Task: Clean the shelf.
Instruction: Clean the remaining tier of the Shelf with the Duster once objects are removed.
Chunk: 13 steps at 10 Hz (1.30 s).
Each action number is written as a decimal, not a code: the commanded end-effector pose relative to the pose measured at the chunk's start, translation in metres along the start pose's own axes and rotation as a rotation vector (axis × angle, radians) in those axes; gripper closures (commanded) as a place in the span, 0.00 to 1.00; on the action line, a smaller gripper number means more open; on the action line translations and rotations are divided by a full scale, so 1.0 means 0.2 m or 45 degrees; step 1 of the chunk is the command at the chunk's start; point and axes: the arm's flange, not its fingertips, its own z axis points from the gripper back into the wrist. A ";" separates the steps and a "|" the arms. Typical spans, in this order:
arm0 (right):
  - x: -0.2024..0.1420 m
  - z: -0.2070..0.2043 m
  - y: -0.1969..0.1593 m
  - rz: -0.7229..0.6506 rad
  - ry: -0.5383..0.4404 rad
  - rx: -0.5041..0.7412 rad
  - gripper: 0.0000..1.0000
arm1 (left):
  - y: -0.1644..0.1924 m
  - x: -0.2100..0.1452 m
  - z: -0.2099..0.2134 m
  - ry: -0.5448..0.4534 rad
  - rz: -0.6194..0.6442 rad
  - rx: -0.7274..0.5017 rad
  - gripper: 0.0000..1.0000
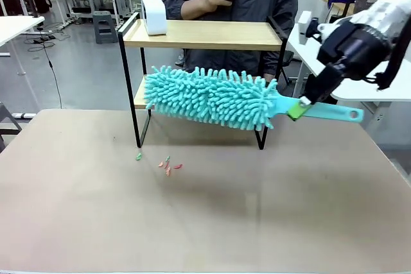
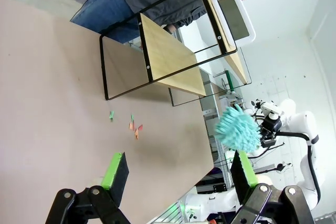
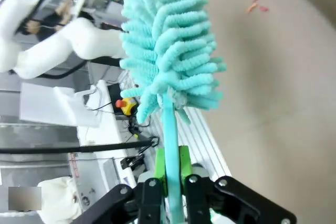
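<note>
Right claw [image 1: 299,108] clamps the teal duster [image 1: 212,97] by its handle, head across the shelf [image 1: 205,34]'s lower front; left claw [image 2: 178,171] gapes empty

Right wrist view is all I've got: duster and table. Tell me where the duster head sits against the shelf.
Observer: The duster lies about level across the front of the shelf, its head covering the lower board. I can't confirm contact.
Operator: Report anything on the top board.
Observer: One white device, at the end on the robot's left.
Operator: Give me the left arm.
Observer: The left gripper hangs over the table, fingers open, nothing between them.
</note>
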 end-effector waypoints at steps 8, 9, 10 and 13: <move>-1.34 0.55 0.25 -1.283 -0.929 -0.410 0.88 | 0.00 0.00 -0.01 -0.021 -0.025 -0.029 0.00; -1.27 0.54 0.16 -1.463 -0.886 -0.527 0.88 | 0.00 0.00 -0.01 -0.021 -0.025 -0.029 0.00; -1.47 0.66 0.33 -0.820 -0.710 -0.295 0.88 | 0.00 0.00 -0.01 -0.021 -0.025 -0.029 0.00; -1.47 0.66 0.33 -0.820 -0.710 -0.295 0.88 | 0.00 0.00 -0.01 -0.021 -0.025 -0.029 0.00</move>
